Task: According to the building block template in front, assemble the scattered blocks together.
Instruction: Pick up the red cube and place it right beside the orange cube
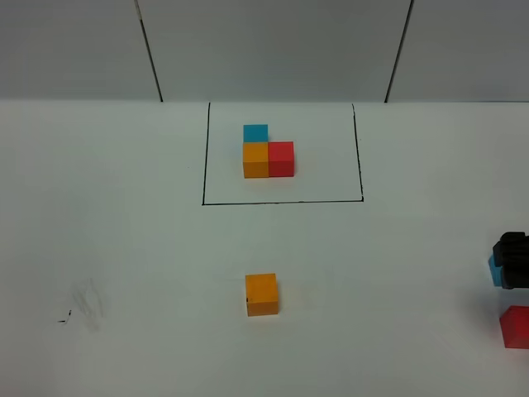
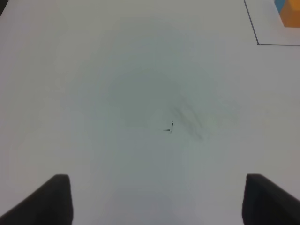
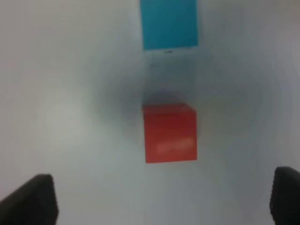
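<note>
Barely started, I'd say. The template (image 1: 255, 160), an L of small blue, orange and red cubes inside a black drawn rectangle (image 1: 281, 201), sits at the back of the white table (image 1: 124, 248). None of the loose ones touch. The loose orange cube (image 1: 261, 294) is alone mid-table. The loose red cube (image 3: 169, 133) and light blue cube (image 3: 168, 23) are near each other at the right edge, but apart. The right gripper (image 3: 159, 199) hangs by those two, jaws wide, holding nothing. The left gripper (image 2: 161, 201) is wide and empty too, over bare table. All the joining is left.
</note>
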You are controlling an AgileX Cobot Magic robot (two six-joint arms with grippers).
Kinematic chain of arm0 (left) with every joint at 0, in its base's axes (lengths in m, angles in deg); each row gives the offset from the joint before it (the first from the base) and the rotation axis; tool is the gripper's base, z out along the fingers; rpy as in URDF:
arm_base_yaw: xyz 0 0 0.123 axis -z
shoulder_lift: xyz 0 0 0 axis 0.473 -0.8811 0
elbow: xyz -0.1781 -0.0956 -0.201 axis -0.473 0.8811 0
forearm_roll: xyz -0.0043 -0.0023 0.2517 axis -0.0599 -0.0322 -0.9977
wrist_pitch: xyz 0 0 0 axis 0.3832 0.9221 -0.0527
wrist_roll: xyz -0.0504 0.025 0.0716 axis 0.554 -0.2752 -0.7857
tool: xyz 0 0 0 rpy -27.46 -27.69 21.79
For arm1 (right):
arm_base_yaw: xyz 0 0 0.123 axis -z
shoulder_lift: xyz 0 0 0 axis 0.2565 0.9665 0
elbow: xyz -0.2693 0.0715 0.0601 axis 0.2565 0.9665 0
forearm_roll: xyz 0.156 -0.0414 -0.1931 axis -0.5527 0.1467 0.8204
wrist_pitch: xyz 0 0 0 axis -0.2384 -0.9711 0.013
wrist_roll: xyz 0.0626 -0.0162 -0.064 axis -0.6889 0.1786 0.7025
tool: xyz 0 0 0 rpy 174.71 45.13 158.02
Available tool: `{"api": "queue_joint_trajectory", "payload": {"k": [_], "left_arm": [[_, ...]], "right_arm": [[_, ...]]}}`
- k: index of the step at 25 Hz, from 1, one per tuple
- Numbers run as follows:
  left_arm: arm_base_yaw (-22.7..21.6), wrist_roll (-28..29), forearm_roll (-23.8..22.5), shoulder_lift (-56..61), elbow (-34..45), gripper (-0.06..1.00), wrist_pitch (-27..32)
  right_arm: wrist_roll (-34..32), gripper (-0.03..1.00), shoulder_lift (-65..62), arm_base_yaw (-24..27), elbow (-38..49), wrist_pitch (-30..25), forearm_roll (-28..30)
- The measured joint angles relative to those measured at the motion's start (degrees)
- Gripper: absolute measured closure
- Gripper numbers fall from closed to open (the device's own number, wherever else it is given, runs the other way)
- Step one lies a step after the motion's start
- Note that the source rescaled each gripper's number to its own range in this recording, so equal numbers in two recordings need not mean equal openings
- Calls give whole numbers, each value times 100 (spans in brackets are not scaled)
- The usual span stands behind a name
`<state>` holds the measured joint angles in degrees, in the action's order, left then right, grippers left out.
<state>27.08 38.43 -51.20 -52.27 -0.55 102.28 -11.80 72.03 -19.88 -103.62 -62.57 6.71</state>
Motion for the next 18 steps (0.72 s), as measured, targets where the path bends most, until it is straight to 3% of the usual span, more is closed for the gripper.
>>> {"api": "queue_joint_trajectory", "payload": {"k": [7,18], "left_arm": [[0,0,0,0,0,32,0],[0,-10,34,0,5,32,0]], "right_arm": [[-6,11,485,10,0,48,38],[-26,13,893,397,551,853,46]]}}
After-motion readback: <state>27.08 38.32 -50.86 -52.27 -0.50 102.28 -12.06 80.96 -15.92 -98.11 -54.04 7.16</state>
